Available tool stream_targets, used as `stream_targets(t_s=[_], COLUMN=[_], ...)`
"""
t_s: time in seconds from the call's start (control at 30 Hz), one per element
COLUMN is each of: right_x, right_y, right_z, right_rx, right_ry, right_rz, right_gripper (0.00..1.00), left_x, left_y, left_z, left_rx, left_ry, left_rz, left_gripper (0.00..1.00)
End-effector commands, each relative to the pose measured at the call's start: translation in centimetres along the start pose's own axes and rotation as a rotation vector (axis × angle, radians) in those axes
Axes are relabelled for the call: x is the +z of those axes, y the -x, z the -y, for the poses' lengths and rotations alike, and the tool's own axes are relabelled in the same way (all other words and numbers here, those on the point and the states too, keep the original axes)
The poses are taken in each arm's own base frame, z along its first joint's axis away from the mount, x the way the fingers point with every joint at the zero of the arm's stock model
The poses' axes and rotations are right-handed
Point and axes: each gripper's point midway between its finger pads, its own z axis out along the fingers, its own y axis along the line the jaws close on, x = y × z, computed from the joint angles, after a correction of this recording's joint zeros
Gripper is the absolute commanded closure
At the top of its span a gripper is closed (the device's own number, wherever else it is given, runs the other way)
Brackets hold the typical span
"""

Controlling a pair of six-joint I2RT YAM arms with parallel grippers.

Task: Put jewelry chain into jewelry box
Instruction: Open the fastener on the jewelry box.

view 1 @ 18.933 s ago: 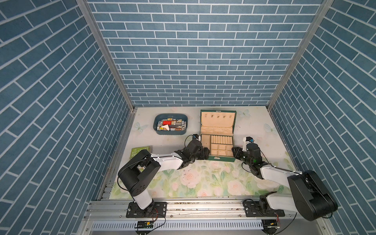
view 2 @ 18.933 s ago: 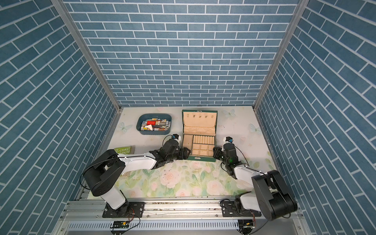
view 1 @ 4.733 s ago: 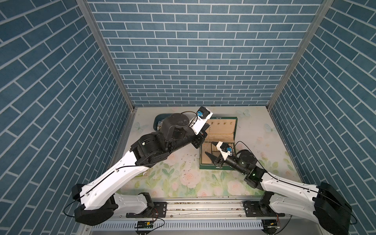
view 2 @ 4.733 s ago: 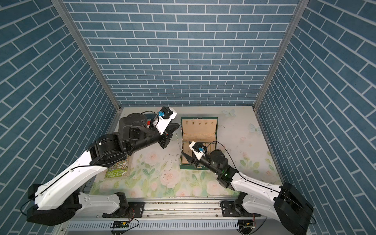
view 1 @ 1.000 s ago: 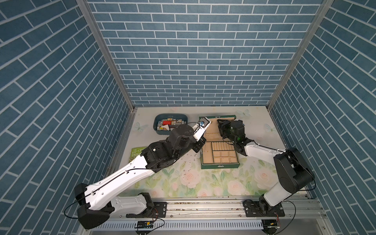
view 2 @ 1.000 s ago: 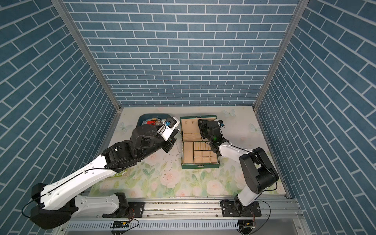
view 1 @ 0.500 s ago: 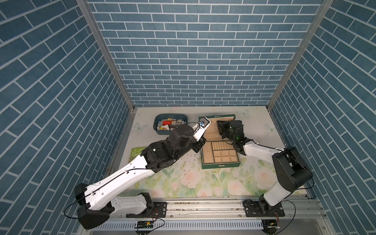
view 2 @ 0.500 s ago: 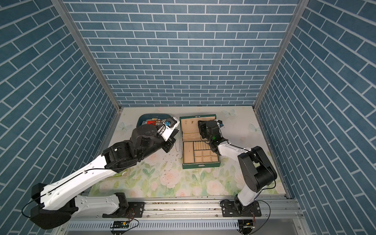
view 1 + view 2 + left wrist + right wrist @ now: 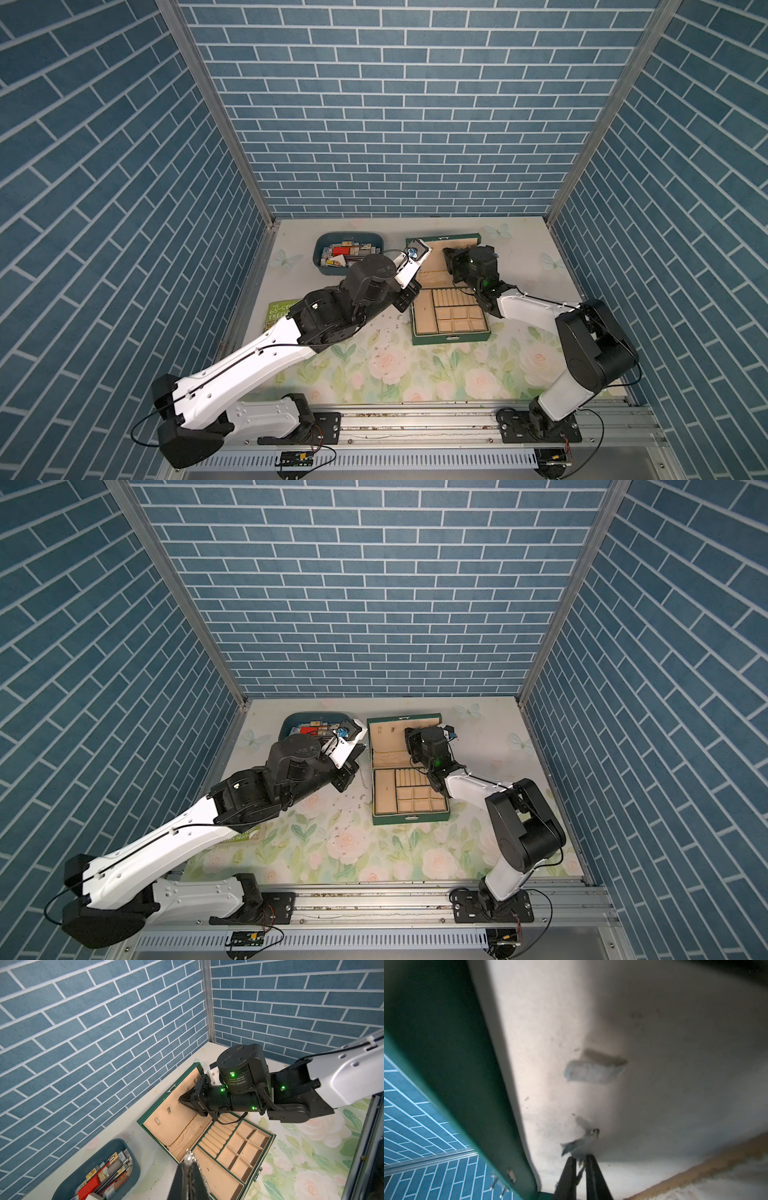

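The left gripper [image 9: 188, 1164] is pinching the thin pale-gold link jewelry chain [image 9: 188, 1157] with its fingers fully closed. The clasp end is showing at the tips and the rest is dangling free. In a top view the chain [image 9: 363, 776] is hanging above the bench just beside the dark green hinged jewelry box [image 9: 409, 817], on the side facing the bench's left edge, not yet over the beige lining. The box is sitting toward the bench's far edge with its lid leaning open. The right gripper [image 9: 580, 1157] is reaching into the lid. Its fingers are standing nearly together, a thin gap between them, at a small metal hook [image 9: 583, 1140] on the lining. Whether they are gripping it is too blurred to tell.

The carry into the box looks like the step in hand. It is probably best done by lifting until the dangling tail is clearing the box wall, then travelling slowly so the links are not swinging. The tail should go down first into the long bare compartment, with the fingers opening only after that. With the right arm crowding the lid, a path over the near compartments is looking safer.
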Motion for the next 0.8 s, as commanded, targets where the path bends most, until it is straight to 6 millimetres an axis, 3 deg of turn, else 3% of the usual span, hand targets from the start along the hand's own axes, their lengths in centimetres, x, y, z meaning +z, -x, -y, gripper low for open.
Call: stream_targets(t_s=[0.0, 0.6, 0.77], right_x=[-0.3, -0.6, -0.6], right_y=[-0.2, -0.7, -0.7], right_z=[1.0, 4.4, 3.3], right_rx=[-0.012, -0.015, -0.029], right_ry=[-0.015, -0.064, -0.039], right_rz=[0.000, -0.017, -0.019], right_gripper=[0.86, 0.84, 0.81], left_x=[-0.5, 0.0, 0.0], left_y=[0.6, 0.3, 0.3], left_z=[0.2, 0.5, 0.5], left_rx=[-0.013, -0.011, -0.012], left_ry=[-0.014, -0.018, -0.019], left_rz=[0.018, 0.005, 0.004], left_gripper=[1.00, 1.00, 1.00])
